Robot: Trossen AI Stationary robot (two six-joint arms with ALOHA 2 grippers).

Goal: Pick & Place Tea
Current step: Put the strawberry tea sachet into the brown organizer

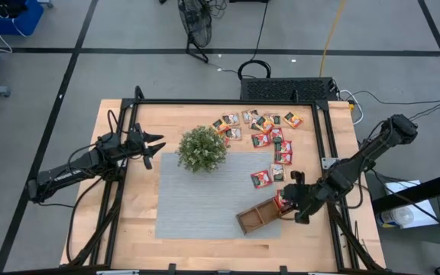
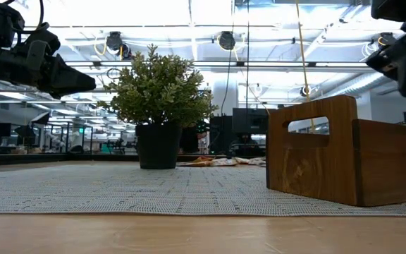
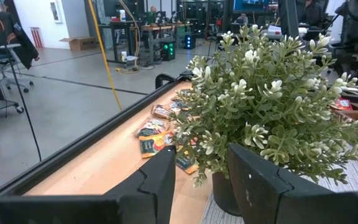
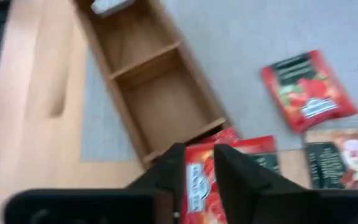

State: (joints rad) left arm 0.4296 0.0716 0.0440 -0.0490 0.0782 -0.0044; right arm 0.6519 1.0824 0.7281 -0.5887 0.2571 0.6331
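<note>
Several small tea sachets (image 1: 260,126), mostly red, lie flat along the table's far right, with two more (image 1: 270,176) on the grey mat. The brown wooden tray (image 1: 260,217) rests on the mat's near right corner; its compartments (image 4: 148,93) show bare wood. My right gripper (image 1: 290,200) hovers at the tray's right end, raised above it in the low view (image 2: 404,53), and is nearly shut, still empty. My left gripper (image 1: 157,145) waits open, left of the potted plant (image 1: 202,148), raised above the table (image 2: 62,74). My right gripper holds nothing between its two fingers (image 4: 173,171), coming from above and pointing down. A red sachet's printed face (image 4: 199,177) shows in the gap between them. It lies below, at the tray's right end, with another sachet (image 4: 257,152).
The plant (image 2: 159,106) stands on the mat's far left corner (image 1: 166,164). A black frame rail (image 1: 327,145) runs along the table's right side next to the sachets. One red sachet (image 4: 309,90) lies on the mat beside the tray. Bare mat (image 1: 205,202) stretches left of the tray.
</note>
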